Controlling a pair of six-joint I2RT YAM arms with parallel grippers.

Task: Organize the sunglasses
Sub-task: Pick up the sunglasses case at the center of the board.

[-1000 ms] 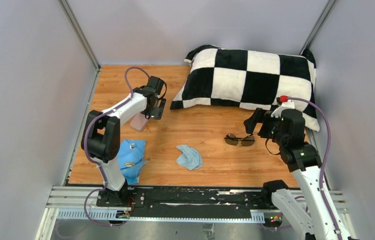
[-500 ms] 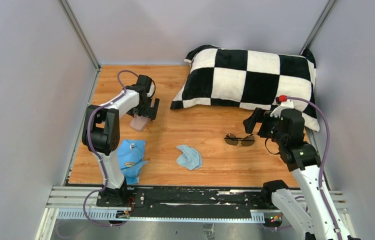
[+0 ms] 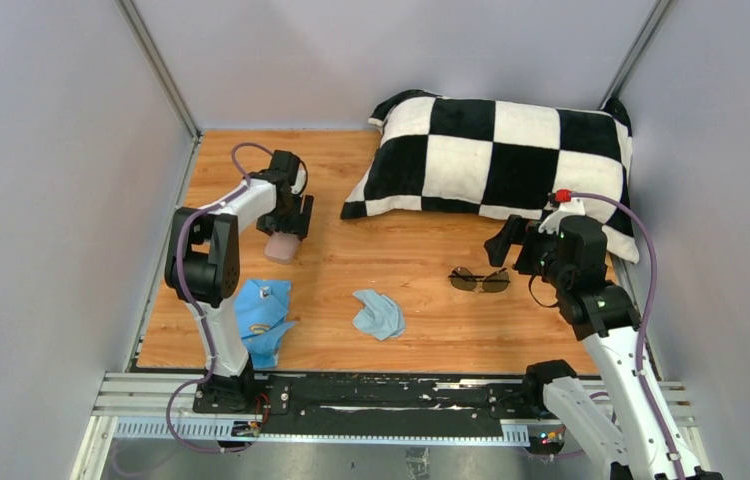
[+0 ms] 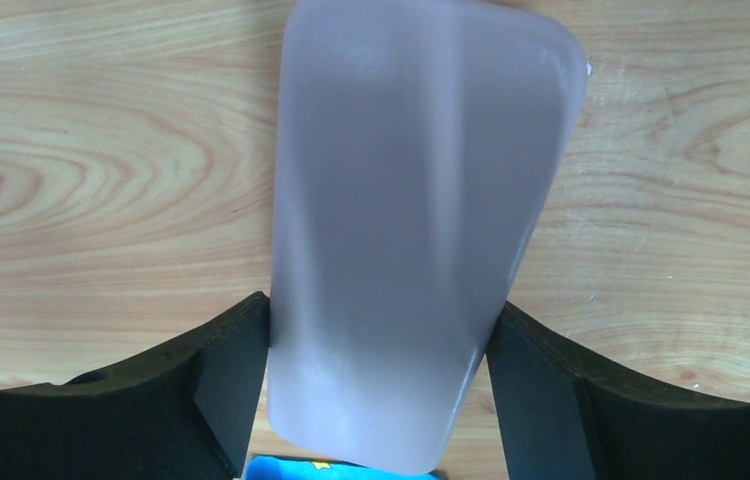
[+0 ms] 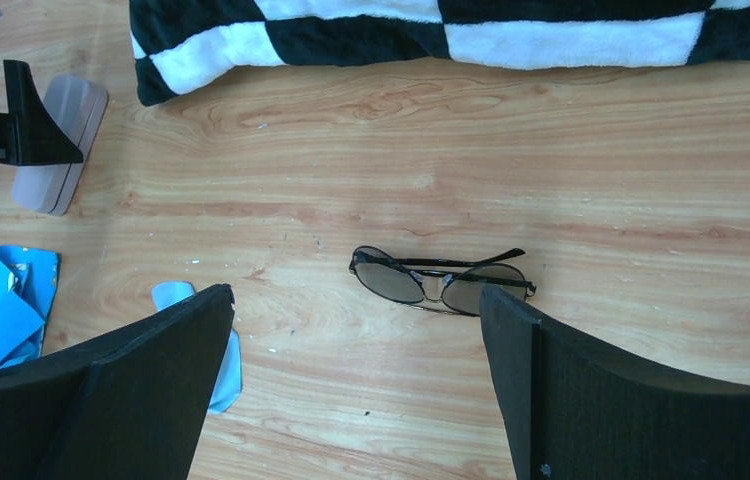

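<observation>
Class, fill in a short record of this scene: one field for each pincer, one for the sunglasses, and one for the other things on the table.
Left pincer: closed on the pink case, fingers against both its long sides
Right pincer: open, holding nothing
Sunglasses: lying on the wooden table in front of the right pincer, untouched
Other things: light-blue cloth, blue packet, checkered pillow at the back
</observation>
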